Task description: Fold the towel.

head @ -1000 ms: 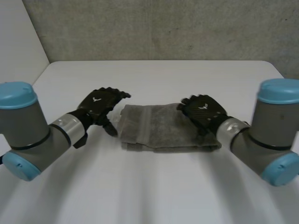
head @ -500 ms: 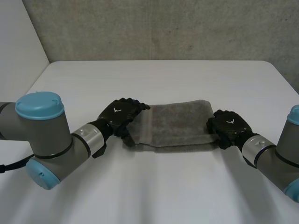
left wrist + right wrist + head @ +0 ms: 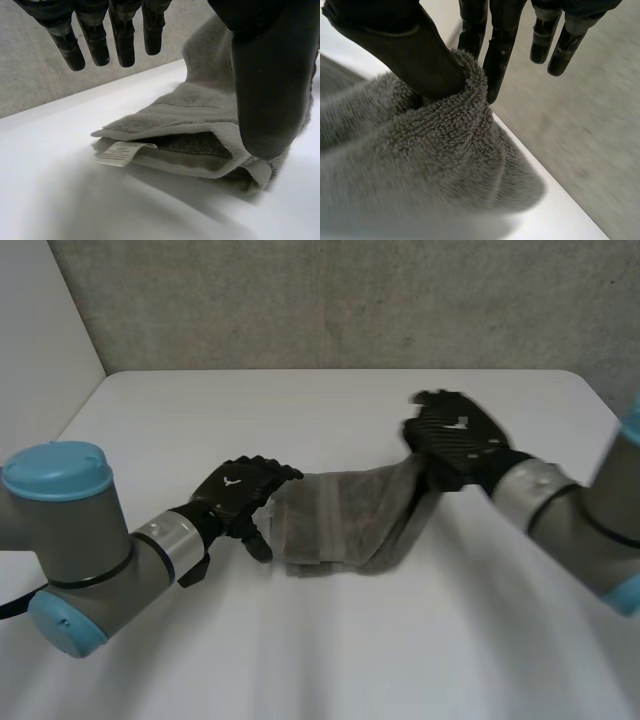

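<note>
Currently the right robot hand point(image 3: 455, 440) pinches the right end of the towel point(image 3: 345, 525), raised off the bench point(image 3: 300, 410); the rest lies flat. The left robot hand point(image 3: 240, 495), fingers relaxed, sits at the towel's left end. Judged step: crosswise fold. Next, the raised end needs laying leftward, squarely.

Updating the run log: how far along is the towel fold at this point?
Done: the towel already lies in stacked layers at its left end, with its label showing at the edge. In hand: the right hand pinches the towel's right end between thumb and fingers and holds it raised off the table; the left hand, fingers straight, sits at the folded end. Left: lay the raised end over and flatten.
</note>
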{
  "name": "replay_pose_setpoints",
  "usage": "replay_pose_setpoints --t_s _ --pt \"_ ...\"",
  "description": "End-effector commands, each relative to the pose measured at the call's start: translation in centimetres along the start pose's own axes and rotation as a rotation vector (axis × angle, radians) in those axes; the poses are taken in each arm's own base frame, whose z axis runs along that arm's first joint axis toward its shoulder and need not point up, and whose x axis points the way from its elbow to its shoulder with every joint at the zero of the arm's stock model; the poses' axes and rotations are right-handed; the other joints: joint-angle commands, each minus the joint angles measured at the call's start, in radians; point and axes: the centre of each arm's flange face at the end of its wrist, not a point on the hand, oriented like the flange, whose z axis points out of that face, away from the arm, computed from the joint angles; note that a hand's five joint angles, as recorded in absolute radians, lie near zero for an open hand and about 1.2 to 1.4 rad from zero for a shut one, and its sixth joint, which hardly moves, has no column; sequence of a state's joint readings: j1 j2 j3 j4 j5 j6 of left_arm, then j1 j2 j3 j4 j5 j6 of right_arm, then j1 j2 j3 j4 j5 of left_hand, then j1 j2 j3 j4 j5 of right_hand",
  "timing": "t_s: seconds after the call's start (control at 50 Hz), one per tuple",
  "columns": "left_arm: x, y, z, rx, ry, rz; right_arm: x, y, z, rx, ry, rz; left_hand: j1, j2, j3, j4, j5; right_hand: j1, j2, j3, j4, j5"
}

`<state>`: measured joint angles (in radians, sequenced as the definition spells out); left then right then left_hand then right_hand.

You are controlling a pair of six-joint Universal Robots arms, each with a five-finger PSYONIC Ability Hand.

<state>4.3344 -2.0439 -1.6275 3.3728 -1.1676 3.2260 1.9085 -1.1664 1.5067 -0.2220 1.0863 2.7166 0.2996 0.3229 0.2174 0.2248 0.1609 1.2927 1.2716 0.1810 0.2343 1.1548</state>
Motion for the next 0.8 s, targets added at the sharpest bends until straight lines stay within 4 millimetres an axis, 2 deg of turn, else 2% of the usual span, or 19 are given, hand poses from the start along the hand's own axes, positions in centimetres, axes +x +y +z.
replay_pose_setpoints --t_s 0.02,0.04,0.06,0.08,0.1,0.14,0.2,0.28,0.3,0.32,0.36,0.38,0.54,0.58,0.6,0.64,0.7,0.74,0.8 --pt "-2.0 -0.5 -1.0 0.01 -0.062 -0.014 -8.3 -1.3 3.0 0.054 -0.212 -0.002 0.04 0.017 -0.043 -0.05 0.004 0.104 0.125 -0.007 -0.06 0.067" --pt "-2.6 -0.7 -1.3 0.015 -0.079 -0.018 -9.9 -0.9 3.5 0.051 -0.249 0.0 0.04 0.017 -0.043 -0.05 0.004 0.104 0.125 -0.007 -0.06 0.067" --pt "-3.3 -0.9 -1.5 0.019 -0.099 -0.02 -9.9 -0.9 3.5 0.051 -0.25 0.0 0.04 0.017 -0.043 -0.05 0.004 0.104 0.125 -0.007 -0.06 0.067" --pt "-3.3 -0.9 -1.5 0.02 -0.099 -0.02 -11.4 -0.7 3.8 0.053 -0.283 -0.002 0.04 0.017 -0.043 -0.05 0.004 0.104 0.125 -0.007 -0.06 0.067" --pt "-3.9 -1.0 -1.7 0.024 -0.117 -0.023 -11.4 -0.7 3.8 0.053 -0.284 -0.002 0.04 0.017 -0.043 -0.05 0.004 0.104 0.125 -0.007 -0.06 0.067" --pt "-4.6 -1.1 -1.9 0.026 -0.137 -0.027 -13.4 -0.2 4.3 0.05 -0.324 0.0 0.04 0.017 -0.043 -0.05 0.004 0.104 0.125 -0.007 -0.06 0.067" --pt "-6.2 -1.2 -2.3 0.03 -0.183 -0.039 -14.8 -0.1 4.4 0.057 -0.352 -0.002 0.04 0.017 -0.043 -0.05 0.004 0.104 0.125 -0.007 -0.06 0.067" --pt "-6.7 -1.2 -2.3 0.035 -0.194 -0.04 -15.9 0.4 4.5 0.049 -0.374 0.0 0.043 0.02 -0.043 -0.05 0.007 0.066 0.088 -0.007 -0.06 0.03" --pt "-6.6 -1.2 -2.2 0.037 -0.193 -0.038 -15.9 0.5 4.5 0.046 -0.375 0.002 0.043 0.02 -0.043 -0.05 0.007 -0.242 -0.221 -0.007 -0.06 -0.278" --pt "-6.6 -1.2 -2.2 0.037 -0.193 -0.038 -15.8 0.5 4.5 0.037 -0.37 0.005 0.043 0.02 -0.043 -0.05 0.007 -0.916 -0.895 -0.007 -0.06 -0.953" --pt "-6.4 -1.2 -2.0 0.04 -0.184 -0.034 -15.6 0.5 4.4 0.024 -0.358 0.008 0.043 0.02 -0.043 -0.05 0.007 -1.118 -1.097 -0.007 -0.06 -1.155" --pt "-6.4 -1.2 -2.0 0.04 -0.184 -0.034 -15.6 0.5 4.4 0.024 -0.357 0.008 0.043 0.02 -0.043 -0.05 0.007 -1.118 -1.097 -0.007 -0.06 -1.155" --pt "-3.9 -3.3 -0.7 0.117 -0.106 -0.028 -12.0 -0.6 2.7 -0.06 -0.253 0.074 0.043 0.02 -0.043 -0.05 0.007 -1.118 -1.097 -0.007 -0.06 -1.155" --pt "-3.3 -4.2 0.0 0.149 -0.077 -0.077 -8.7 -1.0 1.9 -0.081 -0.173 0.181 0.046 0.023 -0.043 -0.05 0.01 -1.118 -1.097 -0.007 -0.06 -1.155" --pt "-3.3 -4.2 0.0 0.149 -0.077 -0.077 -8.7 -1.0 1.8 -0.081 -0.173 0.182 0.046 0.023 -0.043 -0.05 0.01 -1.118 -1.097 -0.007 -0.06 -1.155" --pt "-3.2 -4.6 0.4 0.161 -0.066 -0.104 -6.1 -1.6 1.1 -0.079 -0.111 0.335 0.055 0.032 -0.043 -0.05 0.019 -1.118 -1.097 -0.007 -0.06 -1.155" --pt "-2.5 -5.2 1.1 0.182 -0.039 -0.157 -5.0 -1.4 0.9 -0.084 -0.082 0.419 0.067 0.043 -0.043 -0.05 0.031 -1.118 -1.097 -0.007 -0.06 -1.155" --pt "-1.6 -5.3 2.0 0.182 -0.012 -0.204 -2.5 -0.5 0.8 -0.096 -0.019 0.557 0.069 0.046 -0.043 -0.05 0.034 -1.118 -1.097 -0.007 -0.06 -1.155" --pt "-1.2 -5.2 2.4 0.177 0.0 -0.22 -1.2 0.2 1.0 -0.103 0.02 0.614 0.069 0.046 -0.043 -0.05 0.034 -1.118 -1.097 -0.007 -0.06 -1.155"
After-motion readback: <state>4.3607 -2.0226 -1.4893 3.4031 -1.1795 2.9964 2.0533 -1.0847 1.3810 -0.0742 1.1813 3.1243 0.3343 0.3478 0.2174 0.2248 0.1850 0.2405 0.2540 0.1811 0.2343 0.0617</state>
